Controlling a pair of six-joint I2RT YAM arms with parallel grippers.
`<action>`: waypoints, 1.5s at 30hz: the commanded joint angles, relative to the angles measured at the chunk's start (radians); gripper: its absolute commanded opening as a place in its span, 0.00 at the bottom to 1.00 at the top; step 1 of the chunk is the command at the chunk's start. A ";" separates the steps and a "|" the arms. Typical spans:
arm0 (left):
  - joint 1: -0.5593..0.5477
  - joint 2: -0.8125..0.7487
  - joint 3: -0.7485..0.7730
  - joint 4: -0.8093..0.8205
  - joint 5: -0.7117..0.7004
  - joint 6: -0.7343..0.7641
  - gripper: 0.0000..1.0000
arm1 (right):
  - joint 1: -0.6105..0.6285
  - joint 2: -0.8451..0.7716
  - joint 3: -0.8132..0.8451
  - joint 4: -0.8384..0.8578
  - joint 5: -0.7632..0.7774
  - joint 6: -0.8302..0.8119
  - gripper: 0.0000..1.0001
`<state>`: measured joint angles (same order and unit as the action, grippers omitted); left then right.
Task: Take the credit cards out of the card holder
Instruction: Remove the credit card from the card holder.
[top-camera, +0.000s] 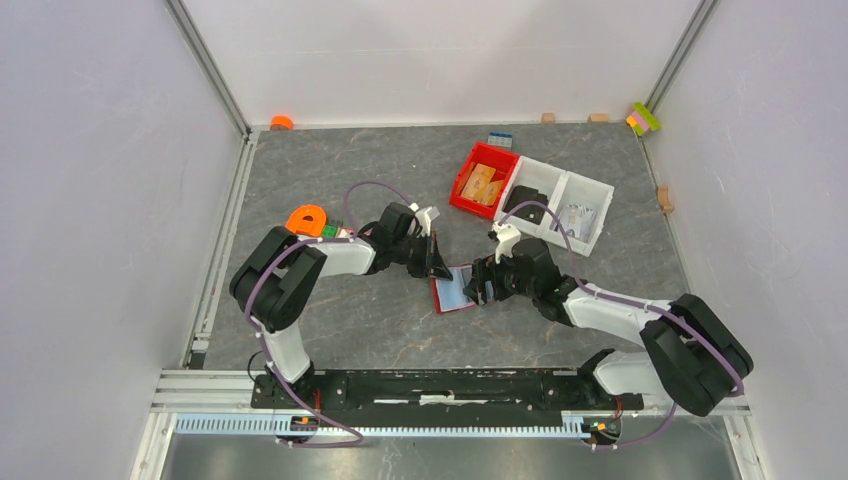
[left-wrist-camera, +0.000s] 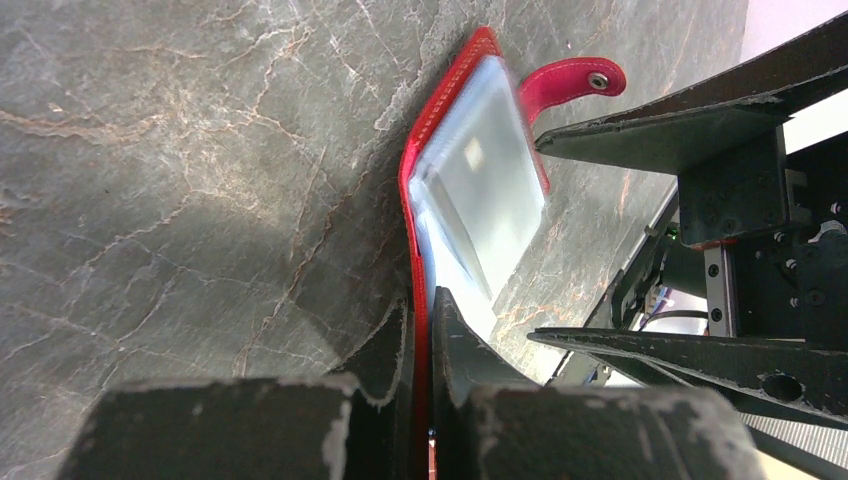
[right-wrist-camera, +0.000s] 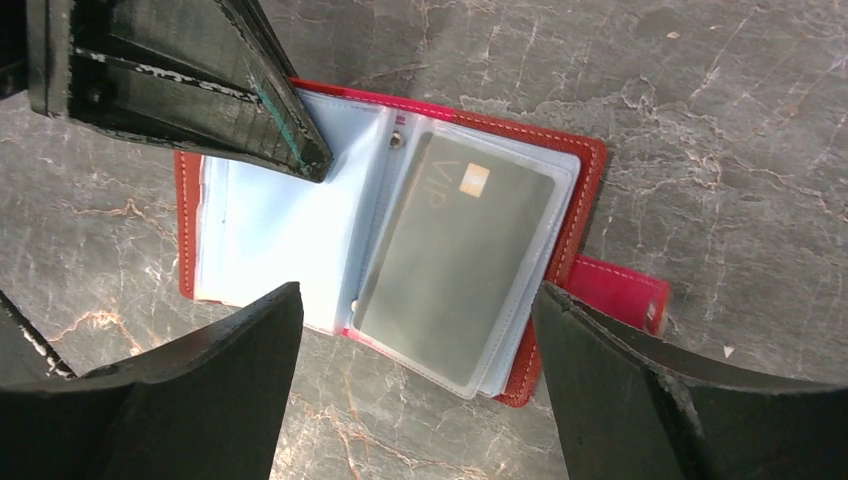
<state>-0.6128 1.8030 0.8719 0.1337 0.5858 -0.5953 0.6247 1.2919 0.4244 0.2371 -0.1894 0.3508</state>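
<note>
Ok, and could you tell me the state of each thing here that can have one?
card holder: open, clear sleeves facing up.
snap strap: unfastened.
grey card: inside a clear sleeve, not yet out.
left gripper: shut on the edge of the card holder's cover.
right gripper: open over the card holder, holding nothing.
red bin: holds tan wooden pieces.

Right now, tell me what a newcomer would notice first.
The open red card holder lies at mid-table, a grey card showing in its clear sleeve. The left gripper pinches the holder's cover edge, while the right gripper hovers open over the card. Beyond them sits a bright red bin.
</note>
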 joint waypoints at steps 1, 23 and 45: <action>-0.004 -0.031 -0.006 0.038 0.029 -0.024 0.03 | 0.007 -0.001 0.039 -0.005 0.031 -0.027 0.90; -0.005 -0.032 -0.004 0.032 0.021 -0.020 0.03 | 0.022 0.009 0.052 -0.031 0.036 0.010 0.78; -0.004 -0.010 0.033 -0.068 -0.068 0.038 0.03 | 0.001 0.150 0.092 -0.049 -0.080 0.043 0.78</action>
<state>-0.6140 1.8030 0.8745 0.0753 0.5274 -0.5938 0.6350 1.3888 0.5053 0.1925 -0.1917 0.3710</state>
